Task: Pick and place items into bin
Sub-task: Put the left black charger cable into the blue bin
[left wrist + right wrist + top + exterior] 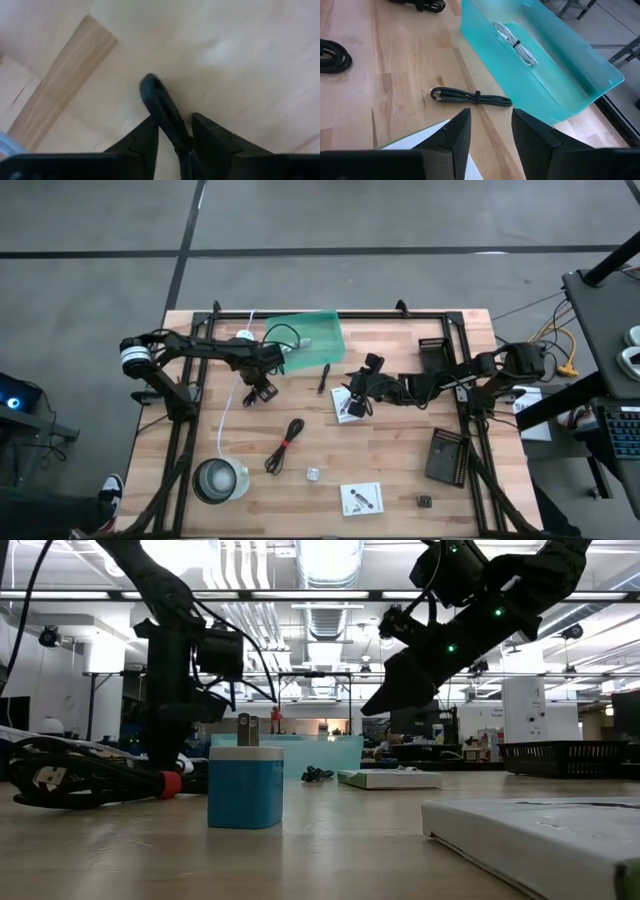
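Observation:
The teal bin (pixel 312 340) (pixel 545 65) stands at the table's far middle with a white cable (pixel 516 44) in it. My left gripper (pixel 262 385) (pixel 175 135) points down at the table near the bin's left near corner, closing on a black stick-like item (pixel 159 102). My right gripper (pixel 363 377) (pixel 491 125) hovers open above a white card (pixel 347 406), to the right of a short black cable (pixel 323 378) (pixel 470 96) lying flat beside the bin. A black cable with a red tie (pixel 285 445), a blue and white charger plug and a second card (pixel 360 498) lie nearer. My left gripper has the black stick-like item between its two fingers, coming from above and pointing down. The item runs back between the fingers beside one finger (pixel 212 142), and its rounded end (pixel 150 86) sticks out past the fingertips, close over the wood. It is not pinched yet.
A clear round container (pixel 220 480) stands at the near left with a white cord (pixel 232 395) running up to the far edge. Two black perforated baskets (pixel 448 455) and a small dark piece (pixel 423 501) lie at the right. A black frame (pixel 470 420) borders the table.

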You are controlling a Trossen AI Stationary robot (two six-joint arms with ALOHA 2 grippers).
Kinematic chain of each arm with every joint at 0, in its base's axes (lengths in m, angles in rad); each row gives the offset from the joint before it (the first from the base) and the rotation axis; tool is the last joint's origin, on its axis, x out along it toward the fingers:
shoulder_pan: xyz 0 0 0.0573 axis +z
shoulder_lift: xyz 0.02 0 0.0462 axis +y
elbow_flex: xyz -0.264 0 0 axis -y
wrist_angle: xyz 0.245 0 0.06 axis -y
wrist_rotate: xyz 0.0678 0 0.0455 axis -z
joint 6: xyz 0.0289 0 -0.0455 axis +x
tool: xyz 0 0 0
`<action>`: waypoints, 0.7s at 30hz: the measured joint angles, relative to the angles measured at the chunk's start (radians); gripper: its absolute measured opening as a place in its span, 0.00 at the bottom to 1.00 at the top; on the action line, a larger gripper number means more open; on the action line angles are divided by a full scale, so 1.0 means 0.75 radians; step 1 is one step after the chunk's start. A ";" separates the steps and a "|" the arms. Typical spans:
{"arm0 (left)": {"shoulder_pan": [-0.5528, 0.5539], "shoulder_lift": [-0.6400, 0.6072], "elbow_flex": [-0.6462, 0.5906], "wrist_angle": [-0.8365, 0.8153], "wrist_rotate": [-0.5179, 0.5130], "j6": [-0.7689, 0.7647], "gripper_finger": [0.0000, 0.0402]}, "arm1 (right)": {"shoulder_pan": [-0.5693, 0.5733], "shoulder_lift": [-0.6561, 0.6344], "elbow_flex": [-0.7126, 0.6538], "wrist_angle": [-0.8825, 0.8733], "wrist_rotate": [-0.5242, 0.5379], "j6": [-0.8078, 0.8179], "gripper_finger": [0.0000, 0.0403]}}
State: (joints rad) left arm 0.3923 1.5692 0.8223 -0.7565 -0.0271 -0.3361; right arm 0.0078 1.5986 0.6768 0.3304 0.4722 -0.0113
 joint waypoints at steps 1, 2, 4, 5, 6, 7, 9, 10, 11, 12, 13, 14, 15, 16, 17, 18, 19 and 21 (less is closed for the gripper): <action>0.000 0.000 -0.001 0.002 0.003 0.031 0.20 | 0.000 0.000 0.000 -0.002 0.000 0.000 0.32; -0.001 0.000 -0.001 0.003 0.008 0.044 0.17 | 0.000 0.000 0.000 -0.005 0.000 0.000 0.31; -0.001 0.000 0.001 0.003 0.033 0.068 0.10 | 0.000 0.000 0.000 -0.008 0.000 0.000 0.31; 0.000 0.000 0.002 -0.003 0.052 0.085 0.06 | 0.000 0.000 0.000 -0.009 0.000 0.001 0.31; 0.001 0.000 0.005 -0.009 0.075 0.105 0.04 | 0.000 0.000 0.000 -0.012 0.000 0.003 0.31; 0.001 0.001 0.007 -0.018 0.103 0.118 0.03 | 0.000 0.000 0.000 -0.013 0.000 0.002 0.31; 0.000 0.002 0.015 -0.035 0.151 0.172 0.04 | 0.000 0.000 0.000 -0.017 0.000 0.001 0.32; -0.001 0.002 0.020 -0.038 0.168 0.203 0.04 | 0.000 0.000 0.000 -0.018 0.000 0.001 0.32; -0.002 0.002 0.028 -0.037 0.186 0.231 0.04 | 0.000 0.000 0.000 -0.018 0.000 0.001 0.32; -0.001 0.002 0.035 -0.034 0.203 0.262 0.04 | 0.000 0.000 0.000 -0.018 0.000 0.001 0.32; -0.001 0.002 0.044 -0.034 0.211 0.301 0.04 | 0.000 0.000 0.000 -0.018 0.000 0.001 0.32; -0.001 0.003 0.054 -0.034 0.231 0.355 0.03 | 0.000 0.000 0.000 -0.018 0.000 0.001 0.32; -0.001 0.003 0.065 -0.032 0.263 0.422 0.03 | 0.000 0.000 0.000 -0.018 0.000 0.001 0.32; -0.002 0.003 0.078 -0.032 0.300 0.490 0.02 | 0.000 0.000 0.000 -0.018 0.000 0.001 0.32; -0.005 0.003 0.093 -0.028 0.336 0.552 0.02 | 0.000 0.000 0.000 -0.018 0.000 0.001 0.32; -0.007 0.003 0.108 -0.021 0.370 0.606 0.02 | 0.000 0.000 0.000 -0.018 0.000 0.001 0.32; -0.010 0.002 0.124 -0.013 0.410 0.652 0.02 | 0.000 0.000 0.000 -0.018 0.000 0.001 0.32; -0.015 0.002 0.163 -0.014 0.494 0.744 0.02 | 0.000 0.000 0.000 -0.018 0.000 0.001 0.32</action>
State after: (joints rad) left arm 0.3814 1.5703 0.9448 -0.7668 0.3435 0.2218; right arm 0.0078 1.5986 0.6765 0.3168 0.4725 -0.0107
